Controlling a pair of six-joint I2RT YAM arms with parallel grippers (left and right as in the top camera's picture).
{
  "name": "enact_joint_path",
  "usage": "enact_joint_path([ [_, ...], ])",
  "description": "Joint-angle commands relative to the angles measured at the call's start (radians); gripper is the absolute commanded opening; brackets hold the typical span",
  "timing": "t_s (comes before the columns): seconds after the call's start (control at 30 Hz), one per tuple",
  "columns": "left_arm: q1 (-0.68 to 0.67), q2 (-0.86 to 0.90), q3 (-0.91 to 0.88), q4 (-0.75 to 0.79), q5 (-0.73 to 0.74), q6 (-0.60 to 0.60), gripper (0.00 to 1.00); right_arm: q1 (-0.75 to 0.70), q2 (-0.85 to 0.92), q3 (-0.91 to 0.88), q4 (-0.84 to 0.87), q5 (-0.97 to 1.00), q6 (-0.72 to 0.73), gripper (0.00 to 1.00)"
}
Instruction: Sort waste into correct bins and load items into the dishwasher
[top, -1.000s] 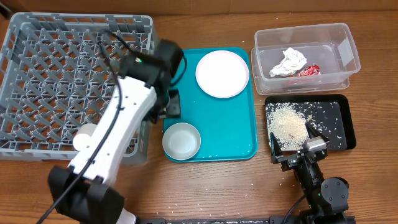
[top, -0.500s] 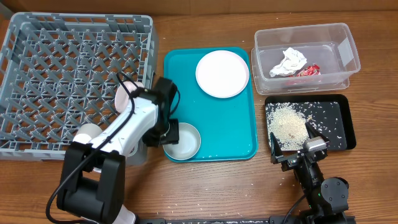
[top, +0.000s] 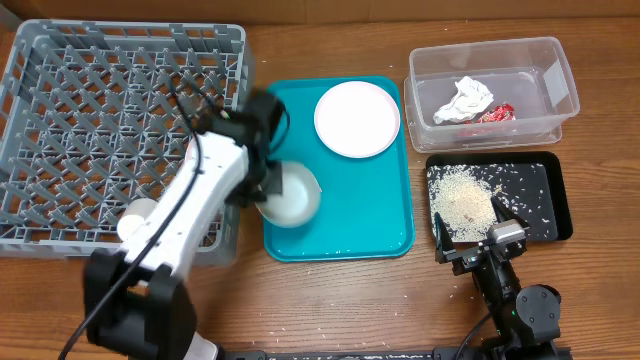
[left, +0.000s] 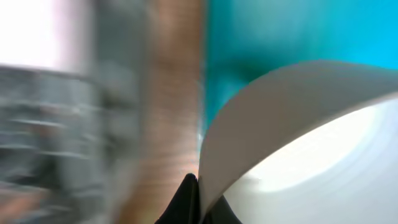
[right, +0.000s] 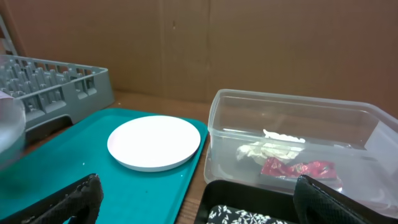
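My left gripper (top: 268, 192) is shut on the left rim of the small pale bowl (top: 292, 193), which hangs blurred over the teal tray (top: 350, 215). In the left wrist view the black fingertips (left: 189, 198) pinch the bowl (left: 298, 137) at its rim. The round plate (top: 357, 118) lies on the tray's far part. The clear tub (top: 545, 70) holds the white napkin (top: 466, 99) and the red wrapper (top: 497, 113). Rice (top: 462, 198) lies in the black tray (top: 545, 185). The grey dish rack (top: 100, 120) stands at the left. My right gripper (top: 470, 222) is open at the black tray's near edge.
From the right wrist I see the plate (right: 154, 142), the clear tub (right: 292, 109), the black tray (right: 239, 198) and the rack (right: 56, 81). Loose rice grains dot the table in front of the teal tray. A cardboard wall closes the back.
My left gripper came down to the bowl's left rim, shut on it, and has lifted it. The right arm has not moved.
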Motion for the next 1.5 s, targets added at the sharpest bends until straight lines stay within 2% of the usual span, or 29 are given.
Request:
enact_joint_path([
  [0.0, 0.013, -0.067, 0.188, -0.08, -0.473, -0.007, 0.04, 0.005, -0.006, -0.01, 0.004, -0.005, 0.003, 1.0],
  [0.13, 0.017, -0.068, 0.246, -0.103, -0.906, -0.02, 0.04, 0.005, -0.006, -0.01, 0.003, -0.005, 0.003, 1.0],
  [0.2, 0.025, -0.06, 0.237, -0.103, -1.052, -0.02, 0.04, 0.005, -0.006, -0.01, 0.003, -0.005, 0.003, 1.0],
  [0.27, 0.039, -0.049, 0.217, -0.103, -1.129, -0.019, 0.04, 0.005, -0.006, -0.01, 0.004, -0.005, 0.003, 1.0],
  [0.37, 0.076, -0.019, 0.169, -0.089, -1.169, -0.021, 0.04, 0.005, -0.006, -0.01, 0.003, -0.005, 0.003, 1.0],
  [0.57, 0.171, 0.054, 0.032, 0.027, -1.177, -0.026, 0.04, 0.005, -0.006, -0.01, 0.004, -0.005, 0.003, 1.0],
  [0.7, 0.216, 0.129, 0.015, 0.072, -1.167, 0.0, 0.04, 0.005, -0.006, -0.01, 0.004, -0.005, 0.003, 1.0],
  [0.83, 0.224, 0.183, 0.015, 0.087, -1.165, 0.001, 0.04, 0.005, -0.006, -0.01, 0.003, -0.005, 0.003, 1.0],
  [1.03, 0.203, 0.208, 0.016, 0.074, -1.062, 0.0, 0.05, 0.005, -0.006, -0.01, 0.004, -0.005, 0.003, 1.0],
  [1.27, 0.137, 0.208, 0.049, -0.047, -0.98, -0.033, 0.22, 0.005, -0.006, -0.01, 0.003, -0.005, 0.003, 1.0],
  [1.37, 0.12, 0.206, 0.083, -0.109, -0.947, -0.096, 0.39, 0.005, -0.006, -0.01, 0.003, -0.005, 0.003, 1.0],
  [1.47, 0.109, 0.206, 0.198, -0.185, -0.8, -0.113, 0.47, 0.005, -0.006, -0.01, 0.004, -0.005, 0.003, 1.0],
])
